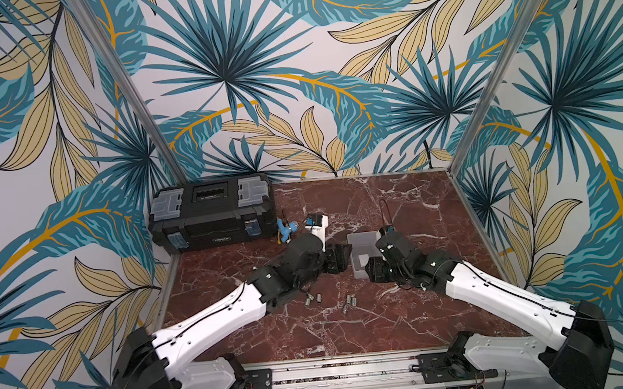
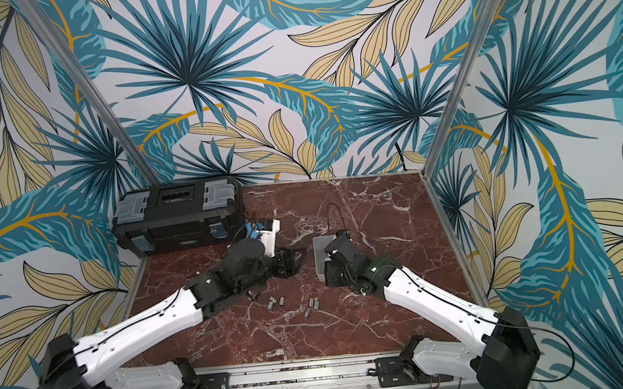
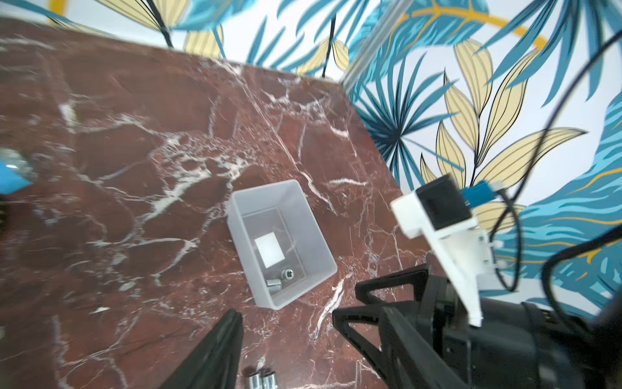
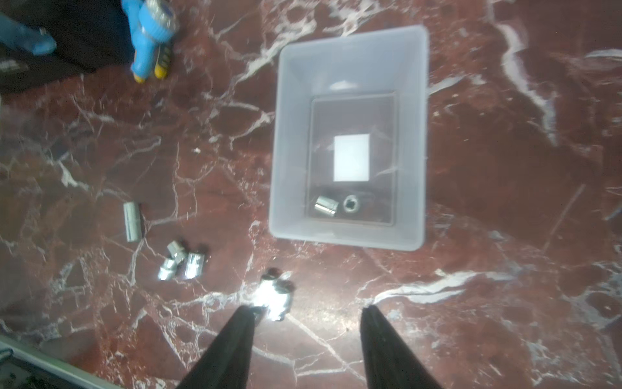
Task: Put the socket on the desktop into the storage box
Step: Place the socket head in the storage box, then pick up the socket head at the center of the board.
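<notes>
Already two sockets (image 4: 324, 206) inside storage box (image 4: 286, 134)

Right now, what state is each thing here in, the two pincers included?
storage box, lidless, upright
sockets in the box, one lying, one on end
sockets on the desktop, loose, scattered over the desktop
toolbox, shut
left pincer, open, empty
right pincer, open, empty
</notes>
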